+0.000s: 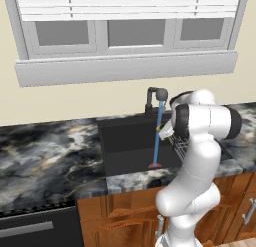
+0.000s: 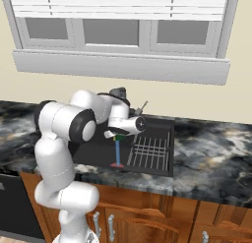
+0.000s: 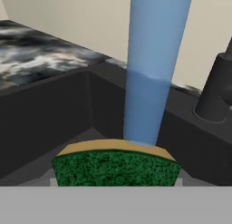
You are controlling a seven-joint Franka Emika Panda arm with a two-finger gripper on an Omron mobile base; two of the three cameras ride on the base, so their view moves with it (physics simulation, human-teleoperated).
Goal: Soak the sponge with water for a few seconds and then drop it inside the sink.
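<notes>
Sponge (image 3: pixel 115 166): green scrub face toward your hand camera, yellow edge beyond it, held over the sink (image 1: pixel 127 141). Your fingers (image 3: pixel 115 180) are closed on the sponge, one at each end. Water (image 3: pixel 152 69) falls just past the yellow edge, touching it, and lands on the red drain spot (image 1: pixel 155 166). Dark faucet (image 1: pixel 156 98) behind; marble bench (image 1: pixel 50 151) around the basin; wire rack (image 2: pixel 150 151) at right.

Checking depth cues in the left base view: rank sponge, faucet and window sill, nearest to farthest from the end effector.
1. sponge: held in the end effector, under the water.
2. faucet: just above-left, at the back rim of the sink.
3. window sill: high on the wall.
</notes>
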